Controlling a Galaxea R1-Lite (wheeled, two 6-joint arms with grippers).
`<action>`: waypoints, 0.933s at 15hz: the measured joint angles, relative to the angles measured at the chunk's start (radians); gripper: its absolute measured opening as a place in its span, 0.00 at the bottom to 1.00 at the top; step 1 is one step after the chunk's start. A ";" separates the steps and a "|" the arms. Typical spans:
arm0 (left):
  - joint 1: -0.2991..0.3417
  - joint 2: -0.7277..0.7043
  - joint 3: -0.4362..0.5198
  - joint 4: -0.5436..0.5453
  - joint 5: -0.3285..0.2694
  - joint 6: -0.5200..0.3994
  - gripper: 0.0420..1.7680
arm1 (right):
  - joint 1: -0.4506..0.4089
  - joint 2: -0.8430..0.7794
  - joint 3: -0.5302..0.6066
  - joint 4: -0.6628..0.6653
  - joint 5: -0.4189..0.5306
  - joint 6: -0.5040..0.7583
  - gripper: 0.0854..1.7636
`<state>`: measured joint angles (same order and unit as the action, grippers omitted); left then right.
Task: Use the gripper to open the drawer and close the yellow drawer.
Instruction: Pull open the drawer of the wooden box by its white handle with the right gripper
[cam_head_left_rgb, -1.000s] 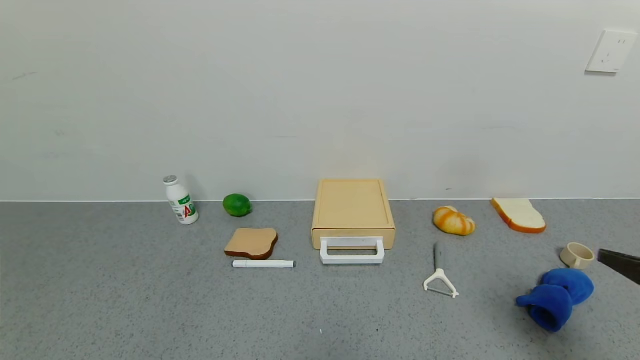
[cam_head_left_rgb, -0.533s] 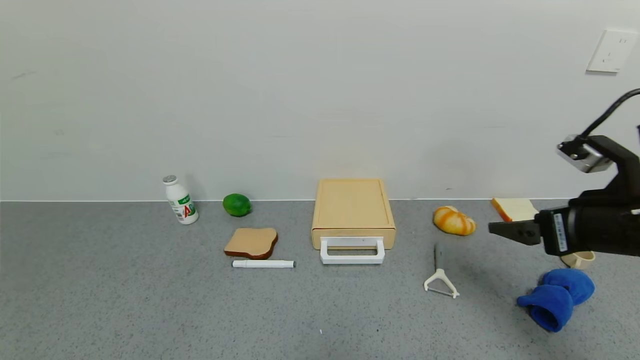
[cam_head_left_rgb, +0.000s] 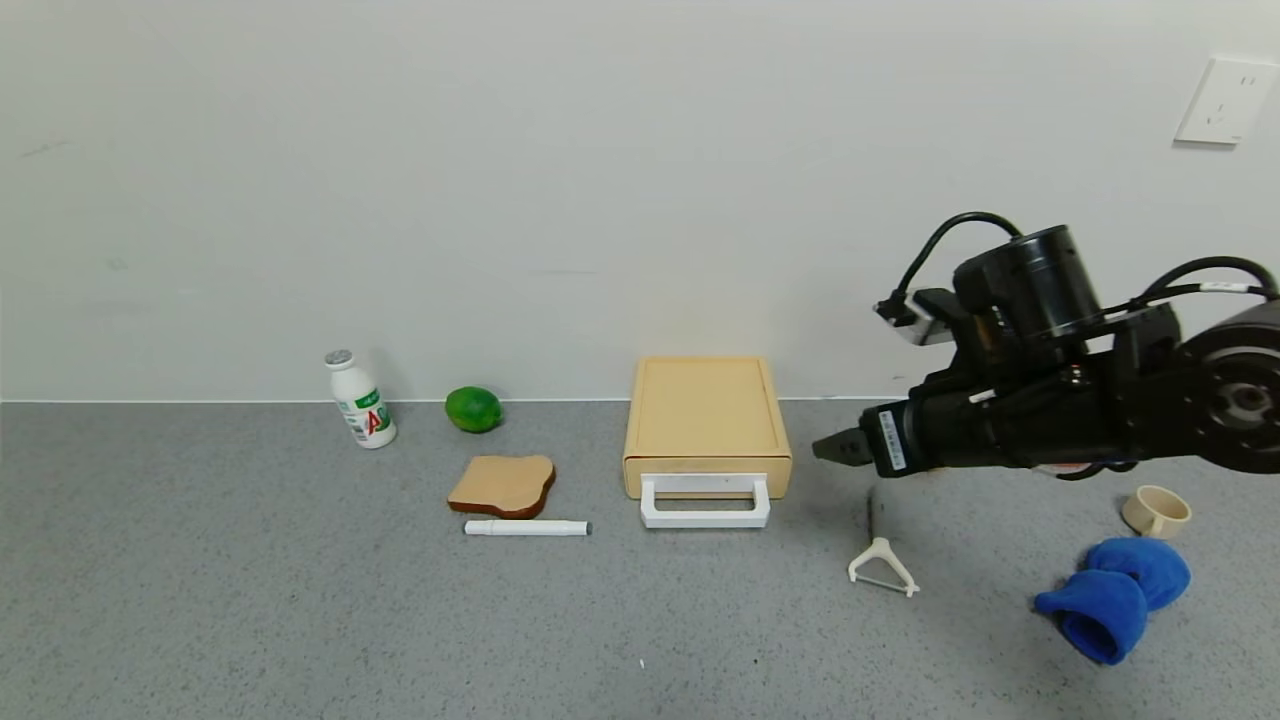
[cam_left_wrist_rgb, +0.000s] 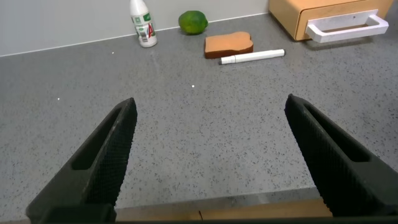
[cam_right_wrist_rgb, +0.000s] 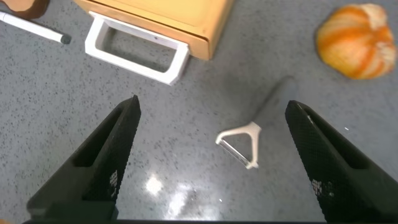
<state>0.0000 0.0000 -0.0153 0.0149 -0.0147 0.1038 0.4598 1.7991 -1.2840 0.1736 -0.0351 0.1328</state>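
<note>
The pale yellow-tan drawer sits shut in its low casing against the back wall, its white loop handle facing me. It also shows in the right wrist view and the left wrist view. My right gripper is open and empty, hovering above the table just right of the drawer, over the peeler. In its wrist view the right gripper has its jaws spread wide. My left gripper is open and empty over bare table near the front edge, out of the head view.
A white peeler lies below the right gripper. A croissant, cream cup and blue cloth are at the right. A toast slice, white marker, lime and bottle are at the left.
My right arm has swung in from the right edge toward the drawer, now hiding the croissant and the white bread slice in the head view. The drawer has not moved.
</note>
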 joint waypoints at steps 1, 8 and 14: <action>0.000 0.000 0.000 0.000 0.000 0.000 0.97 | 0.020 0.041 -0.033 0.001 -0.005 0.010 0.97; 0.000 0.000 0.000 0.000 0.000 0.000 0.97 | 0.119 0.280 -0.237 0.006 -0.032 0.051 0.97; 0.000 0.000 0.000 0.000 0.000 0.000 0.97 | 0.164 0.423 -0.357 0.004 -0.024 0.052 0.97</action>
<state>0.0000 0.0000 -0.0153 0.0153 -0.0149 0.1038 0.6238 2.2221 -1.6413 0.1779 -0.0589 0.1847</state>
